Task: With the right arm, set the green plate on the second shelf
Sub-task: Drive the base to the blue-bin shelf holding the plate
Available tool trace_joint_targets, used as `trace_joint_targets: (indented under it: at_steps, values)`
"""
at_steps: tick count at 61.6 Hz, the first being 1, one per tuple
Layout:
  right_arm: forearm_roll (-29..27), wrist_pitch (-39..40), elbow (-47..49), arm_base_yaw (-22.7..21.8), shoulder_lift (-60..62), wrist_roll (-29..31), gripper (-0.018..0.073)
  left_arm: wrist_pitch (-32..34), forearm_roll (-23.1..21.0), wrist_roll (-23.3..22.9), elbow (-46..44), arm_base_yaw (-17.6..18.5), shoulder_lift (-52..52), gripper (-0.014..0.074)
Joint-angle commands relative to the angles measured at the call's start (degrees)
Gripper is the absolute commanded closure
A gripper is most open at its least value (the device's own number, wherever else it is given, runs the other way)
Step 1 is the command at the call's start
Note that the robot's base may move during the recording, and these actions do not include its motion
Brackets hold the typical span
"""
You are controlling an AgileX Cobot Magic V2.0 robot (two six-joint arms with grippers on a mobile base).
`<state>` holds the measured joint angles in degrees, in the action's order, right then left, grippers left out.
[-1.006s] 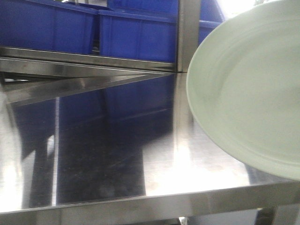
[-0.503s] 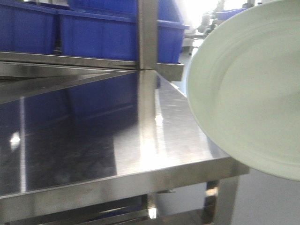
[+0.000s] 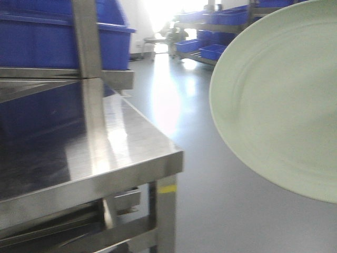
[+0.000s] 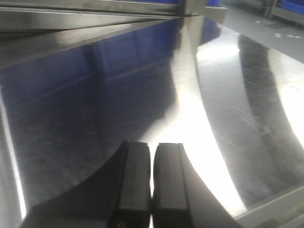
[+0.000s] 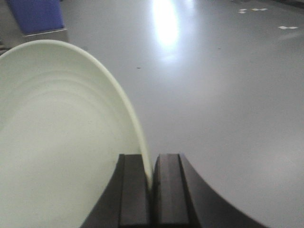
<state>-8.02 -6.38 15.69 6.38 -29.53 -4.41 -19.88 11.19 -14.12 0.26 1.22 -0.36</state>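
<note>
The pale green plate (image 3: 279, 100) fills the right side of the front view, held up on edge in the air over the floor, to the right of the steel shelf (image 3: 131, 158). In the right wrist view my right gripper (image 5: 151, 164) is shut on the green plate (image 5: 61, 137) at its rim, the plate standing to the left of the fingers. My left gripper (image 4: 152, 152) is shut with nothing between its fingers, hovering low over the shiny steel shelf surface (image 4: 228, 95).
Blue plastic bins (image 3: 47, 37) sit on the level above the steel shelf, behind an upright post (image 3: 89, 79). The shelf corner (image 3: 176, 158) ends at the middle of the front view. Grey floor (image 3: 200, 158) stretches beyond, with more racks of blue bins (image 3: 210, 50) far back.
The front view has swung to the right: the shelf and post slid left and open floor came into sight. The plate keeps its place in the frame.
</note>
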Motion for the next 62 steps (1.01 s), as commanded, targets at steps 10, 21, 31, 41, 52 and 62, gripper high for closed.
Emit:
trace_joint_targets:
  at_steps: [10,21,31,41,52,62]
  values:
    - [-0.16,5.99,1.83,-0.28,0.07,-0.10,0.0503,3.92,0.22,0.04,1.81,0.26,-1.18,0.0472]
    - [-0.16,5.99,1.83,-0.28,0.07,-0.10,0.0503,3.92,0.22,0.04,1.81,0.26,-1.18,0.0472]
    - [-0.16,5.99,1.83,-0.28,0.07,-0.10,0.0503,3.92,0.22,0.04,1.81,0.26,-1.18,0.0472]
    - [-0.16,5.99,1.83,-0.28,0.07,-0.10,0.0503,3.92,0.22,0.04,1.81,0.26,-1.18,0.0472]
    - [-0.16,5.99,1.83,-0.28,0.07,-0.10,0.0503,3.92,0.22,0.04,1.81,0.26,-1.18,0.0472]
    - [-0.16,6.04,1.83,-0.28,0.07,-0.10,0.0503,3.92,0.22,0.04,1.81,0.26,-1.18,0.0472]
